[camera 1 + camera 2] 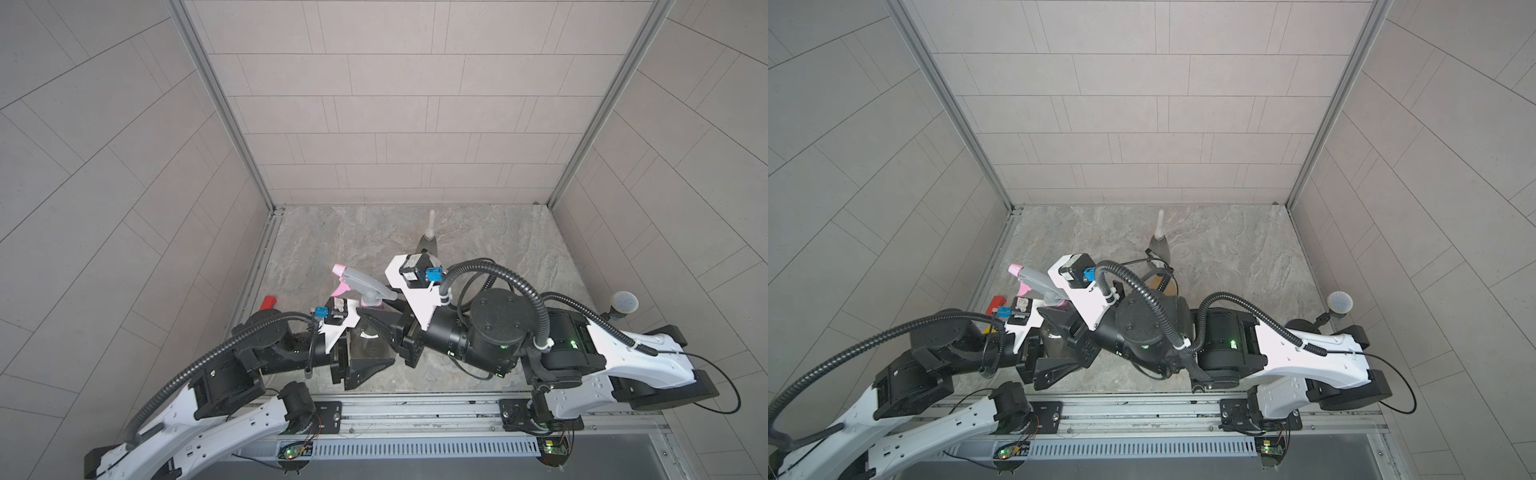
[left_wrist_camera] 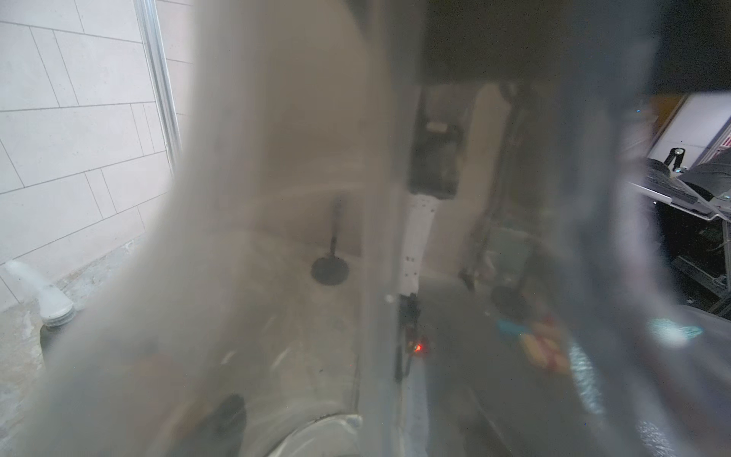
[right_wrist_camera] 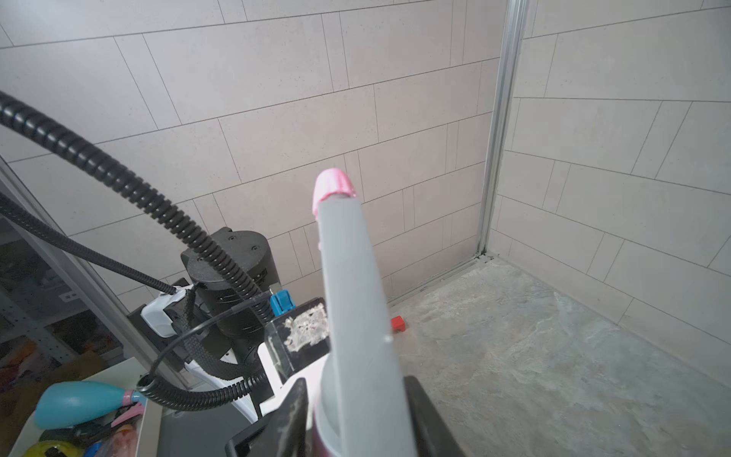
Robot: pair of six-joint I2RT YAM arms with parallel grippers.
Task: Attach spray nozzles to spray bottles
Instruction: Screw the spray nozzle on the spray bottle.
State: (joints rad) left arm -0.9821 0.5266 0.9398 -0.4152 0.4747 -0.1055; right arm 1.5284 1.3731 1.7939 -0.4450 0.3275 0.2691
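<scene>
We find both arms meeting over the near-left part of the table (image 1: pixel 519 249), with the work between them. The left gripper (image 1: pixel 369 345) is clamped on the body of a smoky grey bottle (image 1: pixel 367 334) (its wrist camera sees little but translucent plastic). The right gripper (image 3: pixel 356 419) has its jaws either side of the collar (image 1: pixel 370 306) of the pink-and-grey nozzle (image 3: pixel 352 285), which sits on that bottle's neck. We cannot tell whether those jaws press the collar or stand just off it. Our biggest worry is the bottle: it looks smooth and tapered, so a twist at the collar could spin or tilt it in the left jaws instead of turning the thread. Next comes the nozzle. If it sits crooked on the neck, turning could cross-thread it or leave it loose, and its overhanging head could swing into the left arm's camera mount (image 1: pixel 338 311) just beside it. Smaller again, the right jaws could slip off the narrow collar. We judge the bottle to stand roughly upright, neck up, with its long axis near vertical. The nozzle's head lies roughly level across the neck, its long axis running from the collar out to the pink tip (image 1: pixel 338 270), which points toward the rear-left corner, away from the right arm.
</scene>
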